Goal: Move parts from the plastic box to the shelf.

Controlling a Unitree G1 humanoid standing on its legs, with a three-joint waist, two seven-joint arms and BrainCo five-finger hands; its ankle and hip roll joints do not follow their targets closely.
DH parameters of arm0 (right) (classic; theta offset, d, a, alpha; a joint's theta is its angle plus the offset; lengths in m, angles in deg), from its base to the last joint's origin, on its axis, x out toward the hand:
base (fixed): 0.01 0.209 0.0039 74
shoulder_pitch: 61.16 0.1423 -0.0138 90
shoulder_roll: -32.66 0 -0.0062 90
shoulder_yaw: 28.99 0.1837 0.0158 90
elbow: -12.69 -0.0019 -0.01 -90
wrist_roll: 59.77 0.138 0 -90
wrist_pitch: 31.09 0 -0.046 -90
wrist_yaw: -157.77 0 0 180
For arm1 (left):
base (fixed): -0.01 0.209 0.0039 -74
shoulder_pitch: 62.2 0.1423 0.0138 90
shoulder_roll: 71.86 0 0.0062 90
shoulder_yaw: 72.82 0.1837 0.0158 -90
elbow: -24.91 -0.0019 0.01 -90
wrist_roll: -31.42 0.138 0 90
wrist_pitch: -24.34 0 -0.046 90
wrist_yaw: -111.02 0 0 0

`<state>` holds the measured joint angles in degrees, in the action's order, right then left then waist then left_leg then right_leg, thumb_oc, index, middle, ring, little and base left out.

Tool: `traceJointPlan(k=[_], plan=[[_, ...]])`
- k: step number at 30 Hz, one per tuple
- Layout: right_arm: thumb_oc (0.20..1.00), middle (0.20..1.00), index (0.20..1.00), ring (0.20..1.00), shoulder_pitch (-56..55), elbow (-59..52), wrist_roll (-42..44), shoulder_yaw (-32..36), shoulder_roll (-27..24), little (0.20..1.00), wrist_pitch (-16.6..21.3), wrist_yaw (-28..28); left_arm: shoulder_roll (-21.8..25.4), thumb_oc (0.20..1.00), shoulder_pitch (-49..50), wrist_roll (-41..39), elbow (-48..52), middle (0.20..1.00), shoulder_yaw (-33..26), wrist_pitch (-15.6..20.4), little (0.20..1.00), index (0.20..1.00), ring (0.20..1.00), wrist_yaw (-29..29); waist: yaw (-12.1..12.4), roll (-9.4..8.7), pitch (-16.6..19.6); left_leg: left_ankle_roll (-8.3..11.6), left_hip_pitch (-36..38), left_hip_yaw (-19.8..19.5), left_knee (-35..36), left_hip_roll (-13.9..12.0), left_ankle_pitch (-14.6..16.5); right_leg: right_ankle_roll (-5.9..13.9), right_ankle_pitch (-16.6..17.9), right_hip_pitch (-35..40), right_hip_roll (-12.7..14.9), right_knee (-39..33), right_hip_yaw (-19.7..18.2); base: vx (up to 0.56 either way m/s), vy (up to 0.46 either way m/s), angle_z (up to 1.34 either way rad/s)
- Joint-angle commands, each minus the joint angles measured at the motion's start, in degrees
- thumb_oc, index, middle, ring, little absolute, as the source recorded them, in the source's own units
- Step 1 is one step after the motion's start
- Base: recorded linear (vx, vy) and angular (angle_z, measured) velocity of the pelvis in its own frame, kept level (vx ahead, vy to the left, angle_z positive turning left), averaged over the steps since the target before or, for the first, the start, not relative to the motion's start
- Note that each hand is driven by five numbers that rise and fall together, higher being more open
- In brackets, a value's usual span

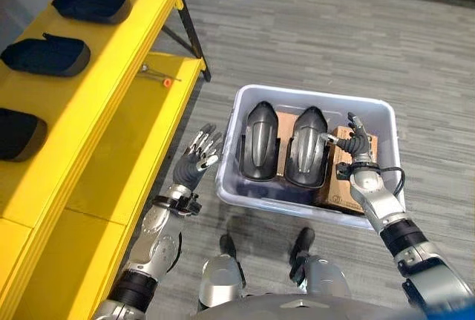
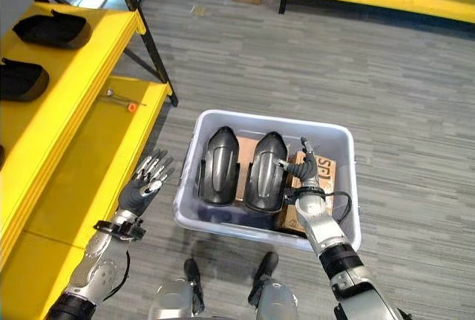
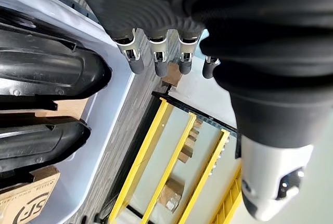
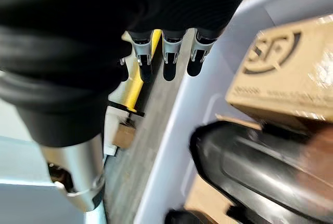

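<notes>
Right robot hand (image 1: 358,146) is seen released inside the plastic box (image 1: 371,112), its fingers straight over the cardboard carton (image 1: 335,186), just at 3 o'clock of the nearer black part (image 1: 307,148). A second black part (image 1: 260,140) lies at 9 o'clock of that one. Left robot hand (image 1: 197,158) is held released, fingers spread, between the box and the yellow shelf (image 1: 119,97)
</notes>
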<state>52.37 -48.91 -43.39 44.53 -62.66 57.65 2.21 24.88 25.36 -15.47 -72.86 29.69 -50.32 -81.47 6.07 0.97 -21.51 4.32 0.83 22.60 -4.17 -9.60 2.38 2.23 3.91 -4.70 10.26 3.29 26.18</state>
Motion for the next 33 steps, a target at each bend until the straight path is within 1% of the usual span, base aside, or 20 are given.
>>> traceJointPlan(k=[1, 4, 7, 8, 11, 13, 14, 15, 17, 19, 22, 24, 27, 28, 29, 31, 33], plan=[[1.0, 1.0, 1.0, 1.0, 2.5, -1.2, 2.8, -0.9, 1.5, 1.0, 0.8, -1.0, 1.0, 1.0, 0.7, -0.8, 6.1, 1.0, 0.6, 3.4, 1.0, 1.0, 1.0, 2.7, 1.6, -0.44, 0.5, -0.63, -3.4, -3.4, 1.9, -0.4, -4.6, 5.33, -5.2, 0.8, 4.7, 8.2, -1.6, -0.01, 0.018, 0.05], [1.0, 1.0, 1.0, 1.0, 3.4, -0.1, 2.3, -1.3, 2.0, 1.0, 1.1, -0.4, 1.1, 1.0, 0.1, -0.9, 6.6, 1.0, 0.4, 3.5, 1.0, 1.0, 1.0, 2.9, 2.1, -0.44, 0.0, -0.53, -4.2, -3.6, 1.7, -0.3, -4.7, 5.38, -5.1, 0.4, 4.8, 8.2, -1.5, -0.03, 0.01, 0.08], [1.0, 1.0, 1.0, 1.0, 8.0, 3.2, 4.2, -1.6, 2.8, 1.0, -0.5, 1.9, 2.3, 1.0, -2.2, -0.9, 8.0, 1.0, 0.6, 2.8, 1.0, 1.0, 1.0, 4.6, 3.4, -0.26, -1.8, -0.53, -6.9, -4.6, 0.8, -0.4, -4.7, 5.24, -5.3, -1.3, 5.4, 9.2, -1.1, -0.08, 0.01, 0.19], [1.0, 1.0, 1.0, 1.0, 9.0, 4.4, 4.0, -1.5, 2.9, 1.0, -0.3, 2.6, 2.6, 1.0, -2.6, -0.4, 8.1, 1.0, 0.7, 2.5, 1.0, 1.0, 1.0, 5.0, 3.7, -0.24, -2.2, -0.56, -7.3, -4.7, 0.7, -0.3, -4.7, 5.23, -5.4, -1.6, 5.4, 9.3, -1.1, -0.05, -0.009, 0.12], [1.0, 1.0, 1.0, 1.0, 11.8, 7.9, 6.7, -1.7, 3.3, 1.0, -1.1, 2.5, 3.0, 1.0, -3.9, 0.0, 8.4, 1.0, 1.0, 2.9, 1.0, 1.0, 1.0, 5.2, 4.2, -0.21, -3.4, -0.35, -8.6, -5.2, 0.2, -0.3, -4.8, 5.05, -5.6, -2.4, 5.3, 9.8, -1.0, -0.04, -0.001, 0.16], [1.0, 1.0, 1.0, 1.0, 12.2, 10.2, 9.9, -2.5, 4.2, 1.0, -0.8, 2.6, 3.2, 1.0, -4.6, 0.4, 9.3, 1.0, 1.5, 3.3, 1.0, 1.0, 1.0, 6.4, 4.5, 0.42, -4.8, -0.44, -10.2, -5.4, -0.3, -0.1, -4.9, 4.93, -5.8, -3.9, 5.6, 10.6, -1.1, -0.07, 0.039, 0.05], [1.0, 1.0, 1.0, 1.0, 12.3, 10.2, 10.0, -2.5, 4.2, 1.0, -0.8, 2.6, 3.1, 1.0, -4.7, 0.4, 9.3, 1.0, 1.5, 3.3, 1.0, 1.0, 1.0, 6.4, 4.5, 0.42, -4.8, -0.45, -10.3, -5.4, -0.3, -0.1, -4.9, 4.93, -5.8, -3.9, 5.7, 10.6, -1.1, -0.07, 0.048, 0.05], [1.0, 1.0, 1.0, 1.0, 12.8, 11.8, 11.7, -2.6, 4.8, 1.0, -0.9, 2.5, 3.1, 1.0, -5.3, 1.1, 9.1, 1.0, 2.0, 3.3, 1.0, 1.0, 1.0, 7.1, 4.6, 0.89, -5.5, -0.51, -10.9, -5.5, -0.6, 0.1, -4.9, 4.83, -6.0, -4.7, 5.8, 11.3, -1.3, -0.04, 0.034, 0.06], [1.0, 1.0, 1.0, 1.0, 13.2, 12.8, 12.4, -2.6, 4.8, 1.0, -0.9, 2.1, 3.1, 1.0, -5.6, 0.8, 8.9, 1.0, 2.2, 3.4, 1.0, 1.0, 1.0, 7.5, 4.6, 1.21, -5.9, -0.53, -11.4, -5.6, -0.9, 0.2, -4.9, 4.76, -6.2, -5.2, 6.0, 11.8, -1.4, -0.02, 0.019, 0.03], [1.0, 1.0, 1.0, 1.0, 14.2, 15.0, 13.8, -2.7, 5.0, 1.0, -1.0, 0.3, 2.8, 1.0, -6.1, 0.1, 8.3, 1.0, 2.7, 3.6, 1.0, 1.0, 1.0, 7.8, 4.7, 1.97, -6.7, -0.48, -12.5, -5.7, -1.4, 0.5, -5.1, 4.66, -6.4, -6.4, 6.4, 12.8, -1.5, -0.05, 0.045, 0.05], [1.0, 1.0, 1.0, 1.0, 15.2, 16.9, 13.8, -3.1, 4.9, 1.0, -0.3, -0.4, 2.3, 1.0, -6.7, -0.5, 7.7, 1.0, 3.0, 3.6, 1.0, 1.0, 1.0, 7.6, 4.8, 2.6, -7.3, -0.47, -13.6, -5.9, -1.8, 0.6, -5.2, 4.61, -6.7, -7.7, 6.8, 13.8, -1.7, -0.04, 0.03, 0.05], [1.0, 1.0, 1.0, 1.0, 16.7, 18.7, 14.2, -3.3, 4.9, 1.0, -0.3, -1.4, 1.6, 1.0, -7.3, -0.1, 7.3, 1.0, 3.7, 3.4, 1.0, 1.0, 1.0, 7.7, 4.8, 3.65, -8.0, -0.48, -14.2, -6.3, -2.2, 0.9, -5.3, 4.31, -7.2, -8.6, 7.0, 15.0, -1.9, -0.02, 0.058, 0.03], [1.0, 1.0, 1.0, 1.0, 18.3, 21.0, 14.6, -3.1, 4.8, 1.0, -0.8, -2.7, 1.1, 1.0, -7.9, 0.4, 7.1, 1.0, 4.4, 2.9, 1.0, 1.0, 1.0, 8.0, 4.9, 4.49, -8.3, -0.5, -15.2, -6.6, -2.7, 1.3, -5.3, 4.1, -7.5, -9.9, 7.3, 16.2, -2.0, -0.01, 0.038, 0.03], [1.0, 1.0, 1.0, 1.0, 19.3, 22.4, 16.5, -3.0, 4.8, 1.0, -1.3, -2.7, 0.9, 1.0, -8.0, 0.2, 6.8, 1.0, 4.8, 2.7, 1.0, 1.0, 1.0, 8.1, 5.0, 4.93, -8.3, -0.47, -15.9, -6.8, -2.8, 1.4, -5.4, 3.99, -7.7, -10.8, 7.5, 17.0, -1.9, -0.01, 0.025, 0.07], [1.0, 1.0, 1.0, 1.0, 19.5, 22.6, 16.6, -3.0, 4.8, 1.0, -1.3, -2.8, 0.9, 1.0, -8.0, 0.1, 6.8, 1.0, 4.8, 2.7, 1.0, 1.0, 1.0, 8.2, 5.0, 5.0, -8.3, -0.46, -16.0, -6.8, -2.8, 1.4, -5.4, 3.97, -7.8, -11.0, 7.6, 17.1, -1.9, 0.0, 0.02, 0.05], [1.0, 1.0, 1.0, 1.0, 20.2, 23.9, 15.8, -3.3, 5.0, 1.0, -0.4, -3.1, 0.5, 1.0, -7.9, 0.1, 6.6, 1.0, 5.2, 2.8, 1.0, 1.0, 1.0, 7.8, 5.1, 5.48, -8.3, -0.47, -17.1, -6.7, -3.0, 1.6, -5.4, 3.83, -8.0, -12.5, 7.9, 18.1, -1.9, -0.01, 0.023, 0.04], [1.0, 1.0, 1.0, 1.0, 20.5, 23.8, 14.9, -3.5, 5.1, 1.0, -0.2, -2.9, 0.5, 1.0, -7.9, 0.0, 6.7, 1.0, 5.6, 2.9, 1.0, 1.0, 1.0, 7.5, 5.1, 5.75, -8.3, -0.5, -17.8, -6.6, -3.0, 1.7, -5.5, 3.79, -8.1, -13.5, 8.1, 18.7, -1.9, 0.0, 0.0, 0.0]])
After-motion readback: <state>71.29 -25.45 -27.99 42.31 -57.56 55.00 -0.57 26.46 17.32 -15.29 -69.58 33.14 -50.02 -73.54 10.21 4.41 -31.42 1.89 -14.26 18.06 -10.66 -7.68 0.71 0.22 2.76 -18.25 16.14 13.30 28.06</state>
